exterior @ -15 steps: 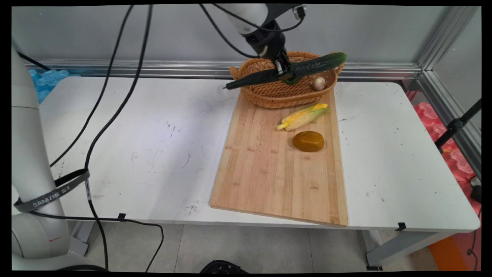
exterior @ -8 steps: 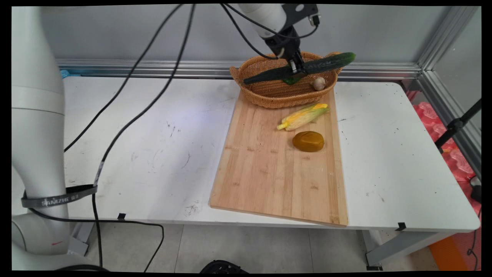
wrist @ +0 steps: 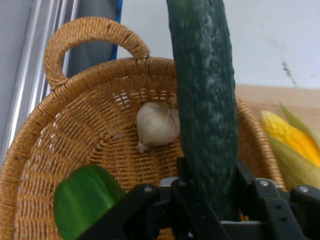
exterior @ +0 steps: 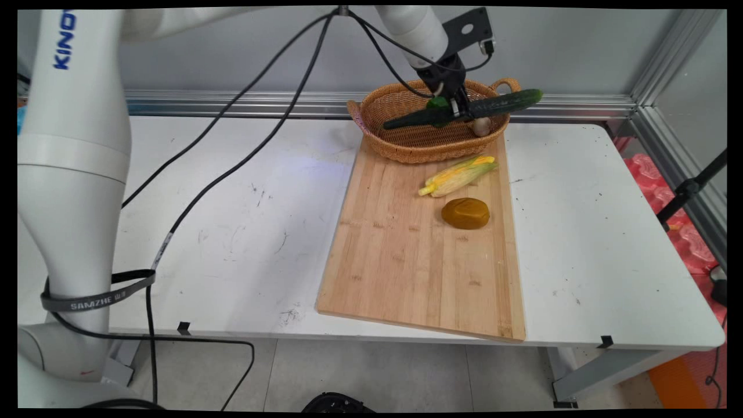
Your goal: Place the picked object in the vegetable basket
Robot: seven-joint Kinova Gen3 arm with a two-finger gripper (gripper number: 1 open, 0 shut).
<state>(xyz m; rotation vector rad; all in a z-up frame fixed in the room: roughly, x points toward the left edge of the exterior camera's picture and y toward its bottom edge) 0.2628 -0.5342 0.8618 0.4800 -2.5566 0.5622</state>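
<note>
Two views: both show the tool over the wicker basket, with the cucumber in its grip.
Tool (exterior: pixel 454 108): its black fingers are clamped around a long dark green cucumber (exterior: pixel 464 109) near the middle of its length — the hand view shows the fingers pressed against both of its sides.
Cucumber: lies roughly level across the basket (exterior: pixel 406 139), one end over the basket's hollow and the other jutting past the rim by the far handle; I cannot tell whether it touches the rim.
Change: half a second ago the cucumber hung higher above the basket and tilted more steeply; now it sits lower and flatter, close to rim level, and the hand has moved a little further over the basket.
Inside the basket: a garlic bulb (wrist: pixel 157 125) rests on the weave under the cucumber, and a green pepper (wrist: pixel 85 202) lies beside the tool.
In front of the basket: a wooden cutting board (exterior: pixel 406 261) touches the basket's base and carries an ear of corn (exterior: pixel 458 175) near the basket and a brown potato (exterior: pixel 465 213) just beyond it — both unmoved.
Counter (exterior: pixel 232 220): white and scuffed beside the board.
</note>
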